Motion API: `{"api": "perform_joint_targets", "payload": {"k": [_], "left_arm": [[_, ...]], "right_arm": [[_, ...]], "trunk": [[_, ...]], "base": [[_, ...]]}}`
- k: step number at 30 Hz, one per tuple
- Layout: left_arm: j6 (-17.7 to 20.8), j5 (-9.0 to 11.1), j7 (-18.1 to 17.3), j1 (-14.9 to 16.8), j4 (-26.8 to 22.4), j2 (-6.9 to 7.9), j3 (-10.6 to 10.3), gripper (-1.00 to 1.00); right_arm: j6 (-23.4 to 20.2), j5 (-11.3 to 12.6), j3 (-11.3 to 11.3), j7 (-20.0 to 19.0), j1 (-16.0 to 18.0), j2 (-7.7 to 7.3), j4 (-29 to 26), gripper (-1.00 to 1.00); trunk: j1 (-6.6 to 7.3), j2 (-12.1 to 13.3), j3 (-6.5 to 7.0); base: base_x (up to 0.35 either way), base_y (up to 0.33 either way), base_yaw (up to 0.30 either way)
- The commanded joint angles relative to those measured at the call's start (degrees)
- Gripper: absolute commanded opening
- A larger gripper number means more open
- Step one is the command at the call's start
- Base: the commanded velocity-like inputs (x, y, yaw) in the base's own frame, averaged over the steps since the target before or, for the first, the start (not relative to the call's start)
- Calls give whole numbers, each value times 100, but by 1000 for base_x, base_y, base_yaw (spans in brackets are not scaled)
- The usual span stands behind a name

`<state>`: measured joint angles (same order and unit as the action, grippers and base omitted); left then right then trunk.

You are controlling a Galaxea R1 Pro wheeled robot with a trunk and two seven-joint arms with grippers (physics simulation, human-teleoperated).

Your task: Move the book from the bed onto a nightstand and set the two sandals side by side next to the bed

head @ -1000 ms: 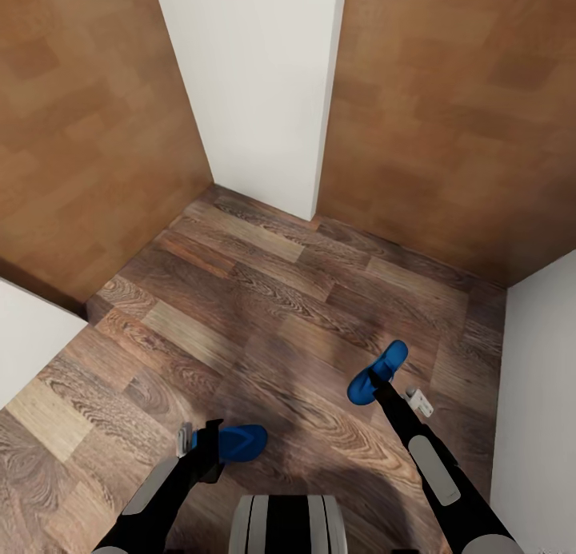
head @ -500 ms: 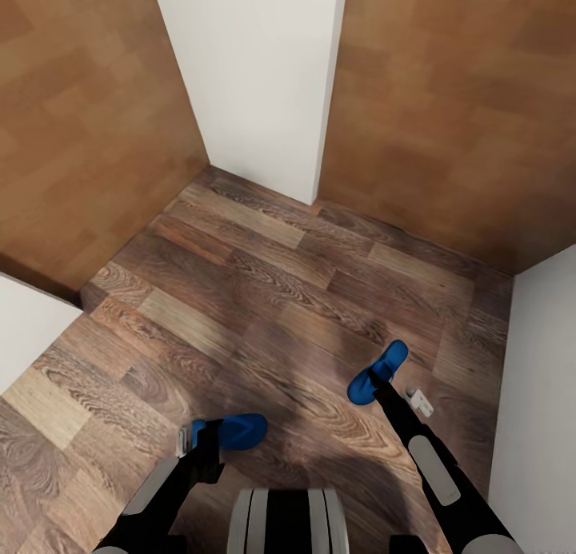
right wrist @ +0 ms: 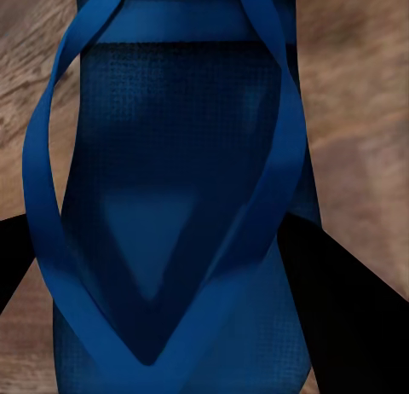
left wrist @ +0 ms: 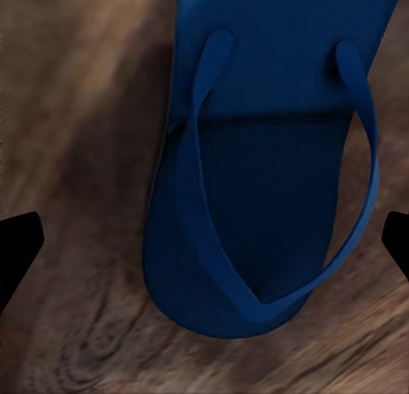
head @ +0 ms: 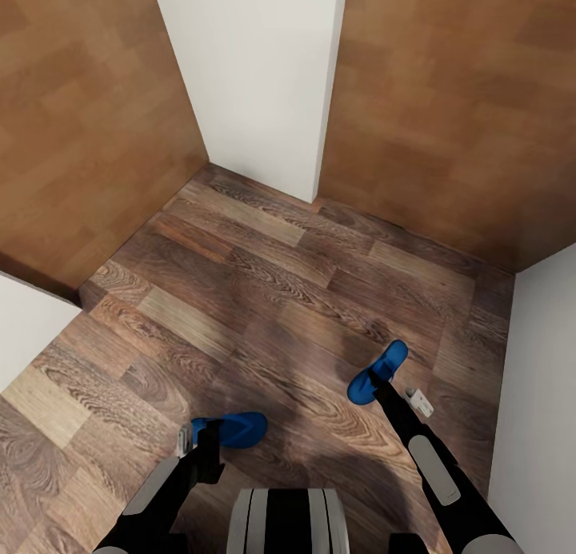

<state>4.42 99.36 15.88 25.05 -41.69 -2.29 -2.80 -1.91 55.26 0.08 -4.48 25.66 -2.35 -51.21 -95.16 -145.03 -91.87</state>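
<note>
Two bright blue sandals show over the wood-plank floor. The left sandal lies flat on the floor just beyond my left gripper. That gripper is open, its dark fingertips wide apart and clear of the sandal's sides. My right gripper is shut on the toe end of the right sandal, and its dark fingers press against the sole. The book, bed and nightstand are out of view.
A white wall pillar stands ahead between brown wooden panels at the left and right. Another white wall runs close along my right arm. A white surface juts in at the left edge.
The whole view has shifted, with the floor sliding slightly up the picture. The left sandal slid with the floor, away from my left gripper. The right sandal stayed with my right gripper.
</note>
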Motion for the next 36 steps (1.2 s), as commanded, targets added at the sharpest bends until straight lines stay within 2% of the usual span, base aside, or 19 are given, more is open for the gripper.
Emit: {"api": "perform_joint_targets", "payload": {"k": [1,25,36], "left_arm": [[10,22,29,0,-7,1,-1,100],[23,29,70,87,-74,-26,7,100],[32,22,108,179,-288,-21,7,100]], "right_arm": [[-20,63,1,-9,1,-2,-3,-100],[-20,65,1,-9,1,-2,-3,-100],[-20,67,1,-9,1,-2,-3,-100]], "trunk": [[1,-1,-3],[1,-1,-3],[1,-1,-3]], "base": [[0,0,0],[0,0,0],[0,0,0]]}}
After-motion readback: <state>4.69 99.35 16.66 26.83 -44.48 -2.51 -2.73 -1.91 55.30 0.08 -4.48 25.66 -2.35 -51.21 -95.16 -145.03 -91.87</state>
